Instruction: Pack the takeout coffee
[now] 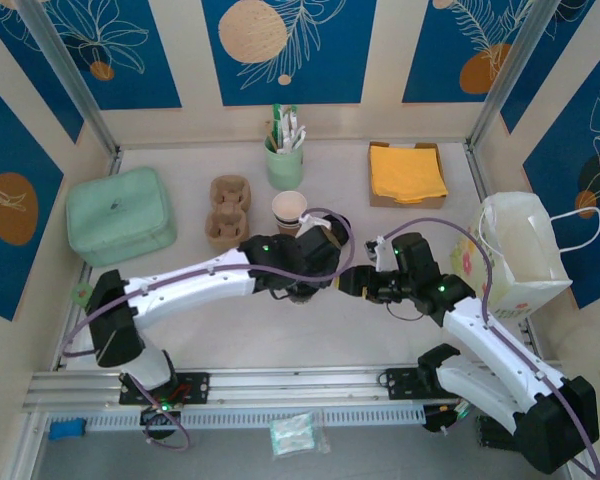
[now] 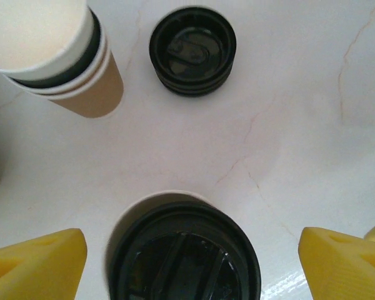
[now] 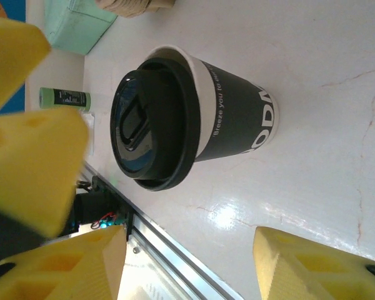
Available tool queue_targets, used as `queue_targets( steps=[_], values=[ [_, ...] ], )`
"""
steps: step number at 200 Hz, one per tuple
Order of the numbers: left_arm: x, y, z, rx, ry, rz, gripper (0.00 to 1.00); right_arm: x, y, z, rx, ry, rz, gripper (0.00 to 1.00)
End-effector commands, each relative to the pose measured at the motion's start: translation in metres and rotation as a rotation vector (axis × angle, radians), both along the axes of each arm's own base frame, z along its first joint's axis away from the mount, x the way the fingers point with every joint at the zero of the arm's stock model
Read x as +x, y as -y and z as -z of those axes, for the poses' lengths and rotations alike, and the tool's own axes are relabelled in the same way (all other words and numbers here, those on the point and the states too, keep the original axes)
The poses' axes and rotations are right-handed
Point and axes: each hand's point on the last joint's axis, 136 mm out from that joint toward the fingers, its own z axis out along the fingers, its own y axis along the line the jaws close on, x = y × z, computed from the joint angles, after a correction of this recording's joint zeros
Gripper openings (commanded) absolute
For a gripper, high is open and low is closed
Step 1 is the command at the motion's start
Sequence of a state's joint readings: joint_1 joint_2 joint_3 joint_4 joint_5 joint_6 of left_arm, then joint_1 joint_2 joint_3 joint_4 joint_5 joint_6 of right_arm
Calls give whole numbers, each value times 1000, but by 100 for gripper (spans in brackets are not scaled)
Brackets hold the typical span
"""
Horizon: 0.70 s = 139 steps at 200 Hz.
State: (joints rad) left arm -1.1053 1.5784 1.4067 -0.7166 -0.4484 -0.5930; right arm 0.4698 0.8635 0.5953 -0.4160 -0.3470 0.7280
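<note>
The takeout coffee (image 3: 194,119) stands upright mid-table: a dark grey body with white lettering, a white rim and a black lid (image 2: 184,250). My left gripper (image 2: 190,265) hangs right above it, open, one yellow finger (image 2: 37,265) on each side of the lid and not touching it. In the top view the left gripper (image 1: 302,278) hides the cup. My right gripper (image 3: 187,269) is open and above the table, just right of the cup, with nothing between its fingers. It shows beside the left gripper from above (image 1: 348,281).
Lidless nested paper cups (image 2: 56,56) and a loose black lid (image 2: 192,50) stand just behind the coffee. A white paper bag (image 1: 520,255) stands at the right. A green case (image 1: 120,215), cardboard cup carrier (image 1: 228,210), green sachet holder (image 1: 285,155) and yellow napkins (image 1: 407,172) line the back.
</note>
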Motion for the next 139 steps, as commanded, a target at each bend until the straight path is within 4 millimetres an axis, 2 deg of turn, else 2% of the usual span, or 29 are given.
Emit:
queue_targets(
  steps=[1,37,58,104,139],
  values=[
    [4,-27,-21,-65,17,-54,89,-6,-7,-9,-11,-3,-53,56],
    [0,-75,-2,-116,-42,-135,92,-4,-15,-5,-78,-9,-78,55],
    [-6,-95,20,-165,-108,-165,95,-2,-23,-1,-109,-17,-97,51],
    [-16,-106,54,-191,-187,-162,99,2,-41,6,-165,-28,-139,40],
    [-12,-106,58,-212,-189,-159,100,4,-51,9,-184,-37,-154,33]
  ],
)
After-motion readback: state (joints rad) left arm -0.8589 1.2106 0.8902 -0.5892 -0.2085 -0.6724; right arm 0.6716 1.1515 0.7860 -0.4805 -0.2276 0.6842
